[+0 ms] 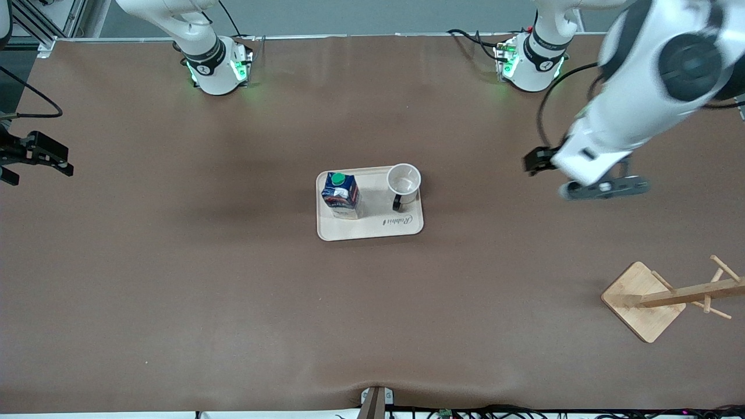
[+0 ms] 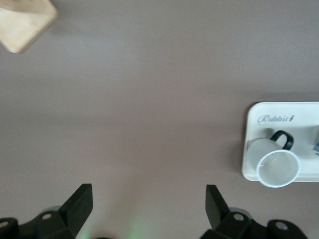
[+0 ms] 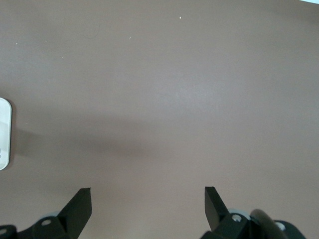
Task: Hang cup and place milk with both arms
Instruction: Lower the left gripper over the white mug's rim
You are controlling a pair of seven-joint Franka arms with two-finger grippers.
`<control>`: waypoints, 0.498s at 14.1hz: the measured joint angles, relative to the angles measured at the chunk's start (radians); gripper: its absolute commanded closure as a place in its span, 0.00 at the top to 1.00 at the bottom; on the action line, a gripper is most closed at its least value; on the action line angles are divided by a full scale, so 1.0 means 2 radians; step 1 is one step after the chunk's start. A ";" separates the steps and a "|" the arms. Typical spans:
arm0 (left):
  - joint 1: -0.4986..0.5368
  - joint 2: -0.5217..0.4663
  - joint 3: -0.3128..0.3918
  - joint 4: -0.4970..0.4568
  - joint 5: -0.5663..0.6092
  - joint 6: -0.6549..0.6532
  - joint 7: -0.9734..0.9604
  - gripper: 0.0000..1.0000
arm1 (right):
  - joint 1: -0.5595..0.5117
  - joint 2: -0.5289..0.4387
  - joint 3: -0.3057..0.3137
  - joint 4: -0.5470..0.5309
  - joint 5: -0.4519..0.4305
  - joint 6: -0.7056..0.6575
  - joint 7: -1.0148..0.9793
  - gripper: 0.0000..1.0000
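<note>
Nothing is done yet: the cup (image 1: pixel 404 181) and milk (image 1: pixel 341 195) stand side by side on the tray (image 1: pixel 372 228) mid-table, the wooden rack (image 1: pixel 669 298) bare, while my left gripper (image 2: pixel 147 205) and right gripper (image 3: pixel 147 205) hover wide and empty over bare table toward their own ends.

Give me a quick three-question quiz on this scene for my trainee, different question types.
1. True or false: the cup hangs on the rack.
2. The milk stands: A) on the tray; B) on bare table; C) in the left gripper.
3. Fill in: the right gripper is open and holds ____.

Key: 1 false, it stands on the tray; 2 A; 3 nothing.
</note>
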 measured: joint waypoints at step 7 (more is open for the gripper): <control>-0.090 0.042 -0.016 -0.136 0.019 0.211 -0.079 1.00 | 0.000 0.006 0.000 0.001 0.000 0.000 0.000 1.00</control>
